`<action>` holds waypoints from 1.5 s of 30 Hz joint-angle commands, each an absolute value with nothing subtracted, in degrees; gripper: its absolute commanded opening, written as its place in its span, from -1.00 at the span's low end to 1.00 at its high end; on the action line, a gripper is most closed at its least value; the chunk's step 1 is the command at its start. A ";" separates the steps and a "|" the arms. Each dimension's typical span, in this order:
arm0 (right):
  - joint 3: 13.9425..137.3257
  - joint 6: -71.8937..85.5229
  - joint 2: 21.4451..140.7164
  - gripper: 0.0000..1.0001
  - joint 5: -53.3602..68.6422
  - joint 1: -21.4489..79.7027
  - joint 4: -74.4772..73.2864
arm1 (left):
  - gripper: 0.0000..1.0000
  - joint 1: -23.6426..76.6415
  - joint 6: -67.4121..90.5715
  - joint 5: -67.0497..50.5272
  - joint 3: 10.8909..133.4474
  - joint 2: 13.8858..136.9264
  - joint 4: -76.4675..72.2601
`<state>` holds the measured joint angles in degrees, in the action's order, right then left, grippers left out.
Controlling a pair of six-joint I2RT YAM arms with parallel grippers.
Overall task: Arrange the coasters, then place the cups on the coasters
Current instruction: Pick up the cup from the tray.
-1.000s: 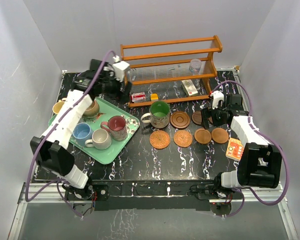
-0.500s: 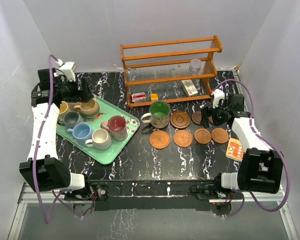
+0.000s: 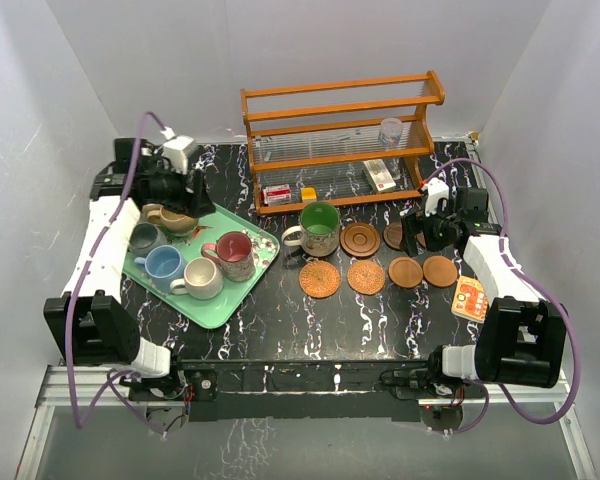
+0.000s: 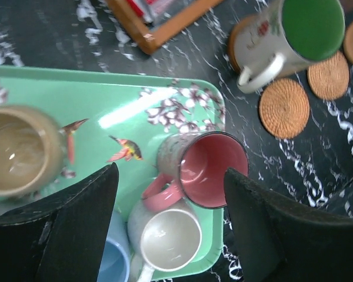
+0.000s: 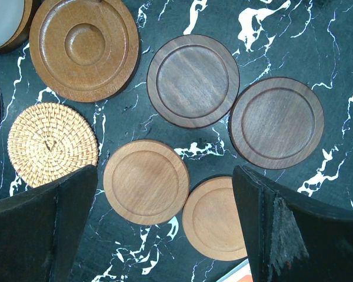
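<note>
Six cups stand on a green tray [image 3: 248,282]: two tan [image 3: 176,220], dark grey-teal [image 3: 143,237], light blue [image 3: 163,263], cream [image 3: 202,278] and pink [image 3: 234,253]. My left gripper [image 3: 188,200] hovers open over the tray; in the left wrist view the left gripper [image 4: 170,174] frames the pink cup [image 4: 209,170] and cream cup [image 4: 167,238], touching neither. A green cup [image 3: 320,228] stands on a coaster. Other coasters lie right of it: ringed brown [image 3: 360,239], two woven [image 3: 320,279], two smooth [image 3: 406,272]. My right gripper [image 5: 165,173] hangs open above a smooth coaster [image 5: 142,181], near two dark ones [image 5: 193,80].
A wooden rack [image 3: 340,140] at the back holds a clear glass tumbler [image 3: 390,130] and small boxes. An orange square card [image 3: 470,297] lies at the right, beside the right arm. White walls close in the table on three sides.
My left arm swung from the rack out to the back-left corner, then back right over the tray's far end. Its jaws narrowed a little. The right arm has not moved.
</note>
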<state>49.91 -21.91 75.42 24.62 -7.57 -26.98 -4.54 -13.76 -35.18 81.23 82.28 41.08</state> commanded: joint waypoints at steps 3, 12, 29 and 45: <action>51.66 -21.61 74.55 0.97 25.16 -7.82 -26.02 | 0.36 4.13 -23.85 -32.52 80.61 85.00 44.42; 51.59 -21.71 75.06 0.97 24.61 -7.80 -26.06 | 0.32 9.82 -34.22 -26.66 79.10 89.79 48.47; 51.58 -22.02 76.03 0.97 24.14 -7.81 -26.15 | -0.38 16.66 -36.20 -20.35 78.66 96.62 47.15; 51.49 -22.06 75.94 0.97 23.62 -7.82 -26.11 | -1.00 18.33 -37.96 -18.90 91.55 100.46 51.71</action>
<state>49.91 -21.98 76.23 23.88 -7.57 -27.20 17.78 -38.57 -17.54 84.36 101.62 48.47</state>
